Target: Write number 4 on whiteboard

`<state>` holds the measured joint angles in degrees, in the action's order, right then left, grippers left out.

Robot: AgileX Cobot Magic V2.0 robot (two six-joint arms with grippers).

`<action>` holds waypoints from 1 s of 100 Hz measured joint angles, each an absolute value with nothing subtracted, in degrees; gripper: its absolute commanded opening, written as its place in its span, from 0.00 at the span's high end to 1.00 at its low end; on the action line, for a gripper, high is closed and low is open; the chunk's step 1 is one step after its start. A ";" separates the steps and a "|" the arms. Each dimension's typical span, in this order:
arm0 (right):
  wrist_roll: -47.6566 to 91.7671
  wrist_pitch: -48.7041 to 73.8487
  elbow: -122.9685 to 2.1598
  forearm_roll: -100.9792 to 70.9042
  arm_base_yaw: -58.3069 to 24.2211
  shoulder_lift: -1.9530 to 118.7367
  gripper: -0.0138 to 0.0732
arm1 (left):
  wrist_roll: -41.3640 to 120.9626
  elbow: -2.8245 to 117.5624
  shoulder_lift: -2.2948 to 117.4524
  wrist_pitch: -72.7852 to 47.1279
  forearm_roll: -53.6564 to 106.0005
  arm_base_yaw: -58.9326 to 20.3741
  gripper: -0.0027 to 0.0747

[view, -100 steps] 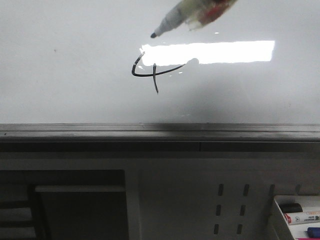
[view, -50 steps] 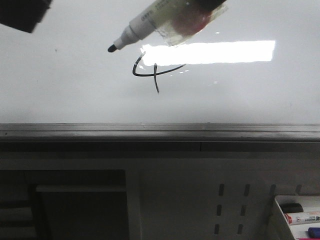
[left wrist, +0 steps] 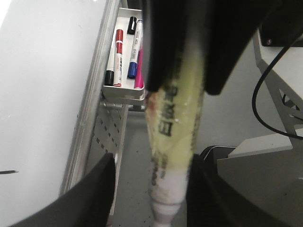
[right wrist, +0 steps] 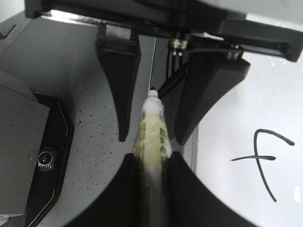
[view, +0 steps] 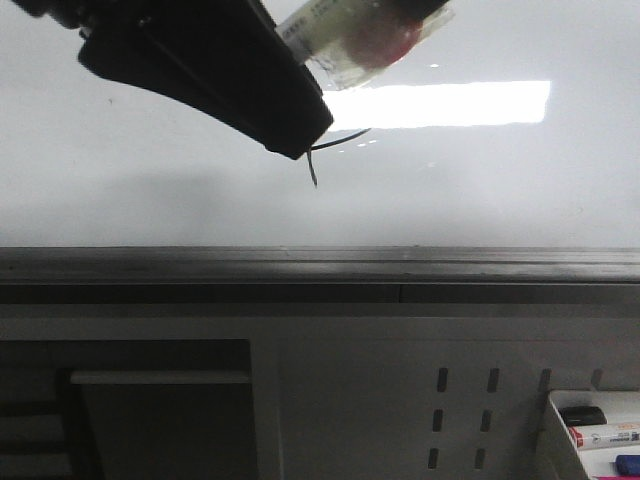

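The whiteboard fills the upper front view. Only the downstroke and part of the crossbar of the number 4 show there. The right wrist view shows the whole number 4. My right gripper is shut on a yellowish taped marker, whose barrel slants in from the upper right. My left gripper is open, with the marker's tip end between its black fingers. A gap shows on one side of the marker. Those fingers hide the marker tip and the loop of the 4 in the front view.
A grey rail runs along the board's lower edge, above a white perforated panel. A white tray of spare markers hangs at the right end. A black device sits on the speckled floor.
My left gripper has swung in from the upper left of the front view, over the marker's tip and the loop of the 4. The marker has drifted left, away from the figure.
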<state>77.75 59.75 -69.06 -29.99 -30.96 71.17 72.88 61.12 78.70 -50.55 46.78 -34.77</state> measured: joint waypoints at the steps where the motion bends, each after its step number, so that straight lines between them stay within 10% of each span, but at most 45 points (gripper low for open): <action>1: 77.75 59.75 -69.06 -29.99 -30.96 71.17 0.92 | 72.88 61.10 78.80 -50.55 46.78 -34.77 0.56; 33: 77.75 59.75 -69.06 -29.99 -30.96 71.17 0.92 | 72.88 61.25 76.84 -51.02 45.80 -34.77 0.58; 71: 77.75 59.75 -69.06 -29.88 -30.96 71.17 0.92 | 72.88 61.25 76.72 -51.11 45.80 -34.88 0.96; 100: 77.75 59.75 -69.06 -29.88 -30.96 71.17 0.64 | 72.88 61.25 76.72 -51.11 45.80 -34.88 0.99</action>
<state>77.75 59.75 -69.06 -29.88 -30.96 71.17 72.88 61.25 76.72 -51.11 45.80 -34.88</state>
